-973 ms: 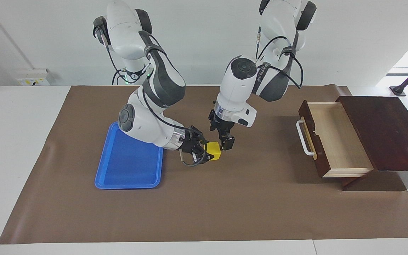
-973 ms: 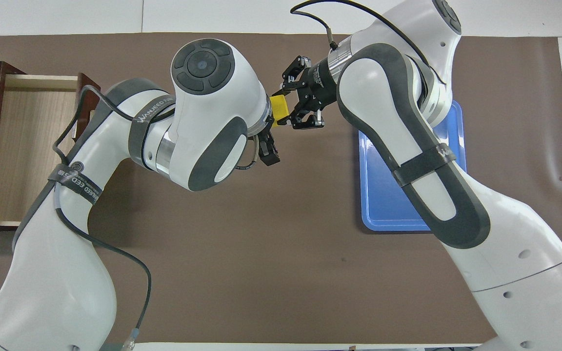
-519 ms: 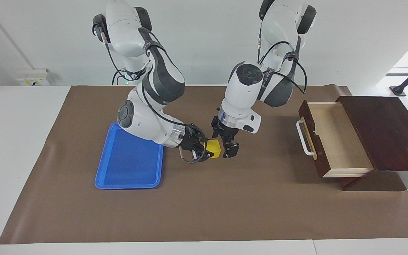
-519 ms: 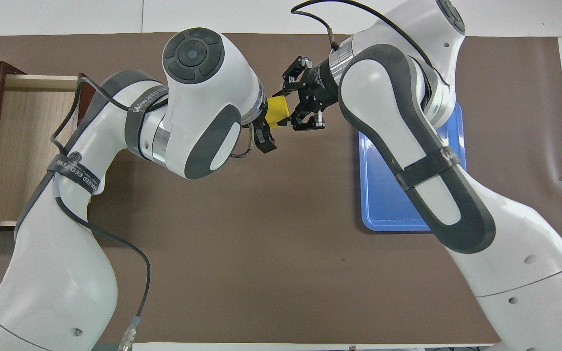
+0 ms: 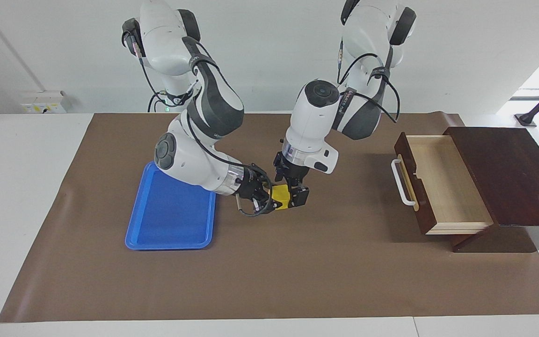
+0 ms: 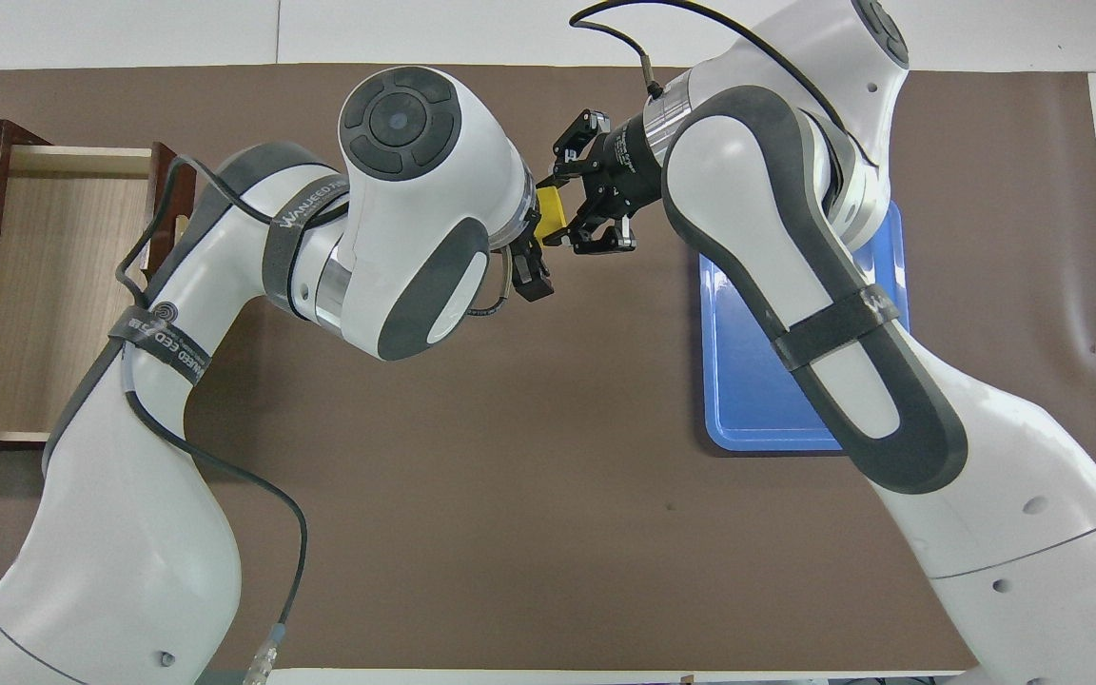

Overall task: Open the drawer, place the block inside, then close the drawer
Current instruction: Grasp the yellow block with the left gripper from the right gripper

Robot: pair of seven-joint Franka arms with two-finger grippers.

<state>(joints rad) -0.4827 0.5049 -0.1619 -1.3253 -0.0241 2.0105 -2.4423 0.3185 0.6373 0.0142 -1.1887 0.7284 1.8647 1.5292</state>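
Observation:
The yellow block point(image 5: 281, 197) is held well above the brown mat, near the blue tray's edge; it also shows in the overhead view point(image 6: 550, 211). My right gripper point(image 5: 272, 198) is shut on it and reaches in from the tray's side. My left gripper point(image 5: 292, 194) points down at the block and is open. One finger point(image 5: 301, 196) is beside the block on the drawer's side and the other is hidden by the block. The drawer point(image 5: 442, 182) of the dark brown box stands pulled out and empty at the left arm's end, with its white handle point(image 5: 399, 183) facing the middle.
The blue tray point(image 5: 171, 213) lies empty on the mat at the right arm's end, partly under the right arm. The dark box top point(image 5: 508, 173) sits at the table's edge. Bare mat point(image 5: 344, 210) lies between the block and the drawer.
My left gripper has shifted a little toward the block at about the same height, and its fingers stand on either side of it. My right gripper has kept hold of the block and shifted only slightly.

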